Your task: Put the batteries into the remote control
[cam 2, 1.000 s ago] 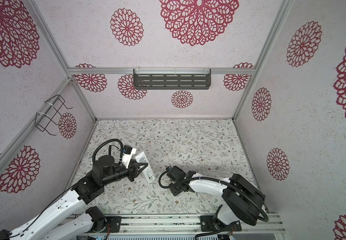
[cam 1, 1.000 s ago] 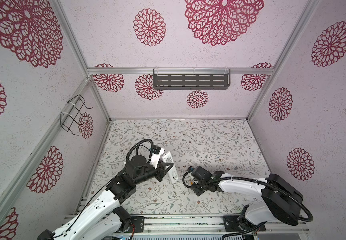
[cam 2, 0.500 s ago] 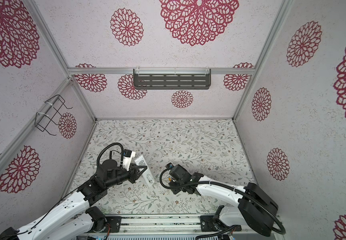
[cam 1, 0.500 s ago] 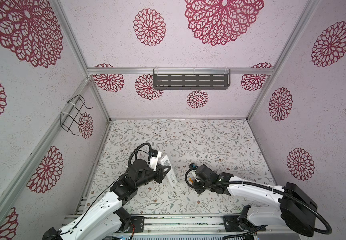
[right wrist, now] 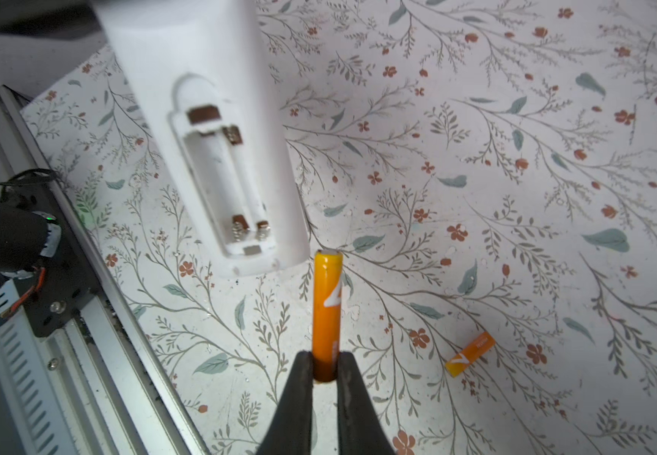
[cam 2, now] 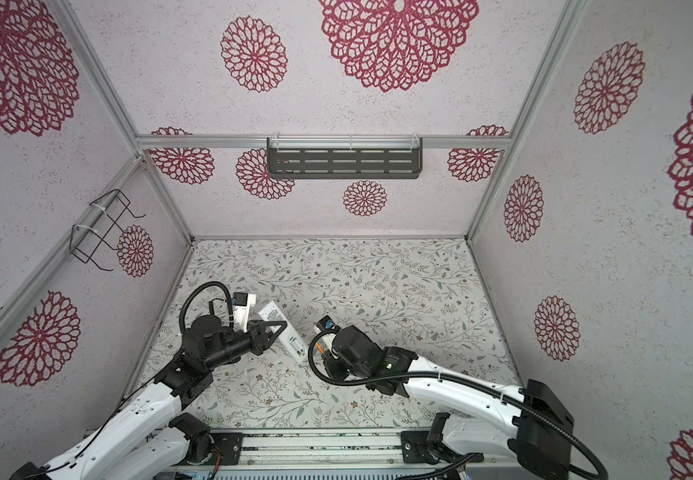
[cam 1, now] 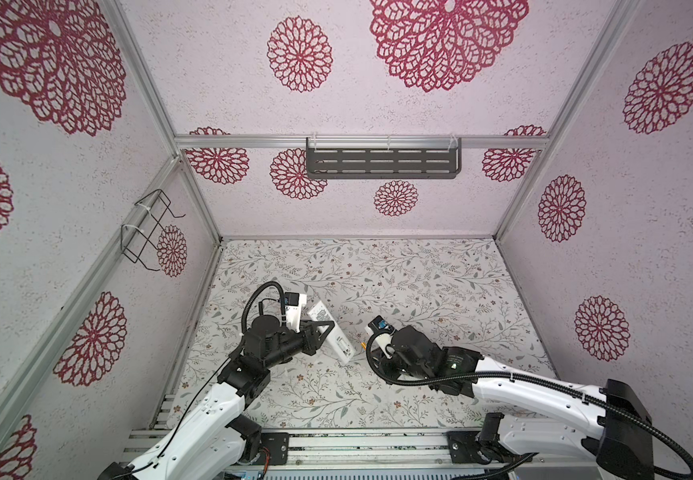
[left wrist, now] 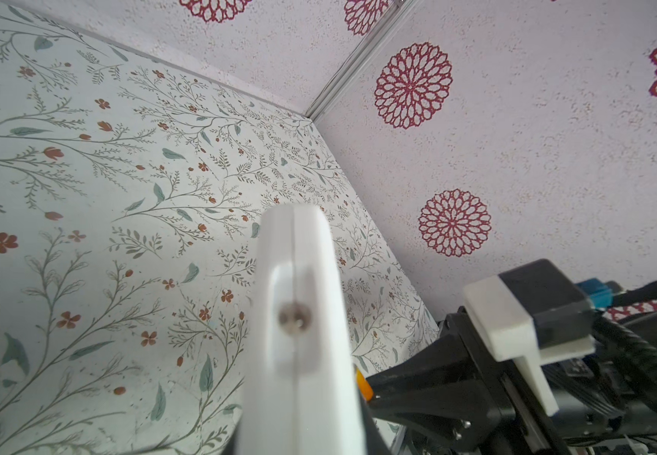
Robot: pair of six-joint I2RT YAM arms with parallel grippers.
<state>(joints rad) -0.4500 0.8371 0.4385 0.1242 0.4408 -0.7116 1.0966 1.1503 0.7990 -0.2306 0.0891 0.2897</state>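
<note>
Orange battery 1 (right wrist: 327, 299): pinched at its rear in the right gripper (right wrist: 325, 366), tip near the end of the remote control (right wrist: 220, 78).
Orange battery 2 (right wrist: 468, 354): loose on the floral worktop (right wrist: 516, 197), nothing touching it.
White remote control: clamped in the closed left gripper (cam 1: 323, 328), above the worktop's front-left part.
Compartment (right wrist: 220, 181): uncovered, both slots empty.
Progress: 0 of 2 loaded; both insertions remain.

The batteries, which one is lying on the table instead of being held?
The loose battery lying flat on the table, apart from the remote. The held battery is clamped in the right end effector, its tip near the remote's end.
</note>
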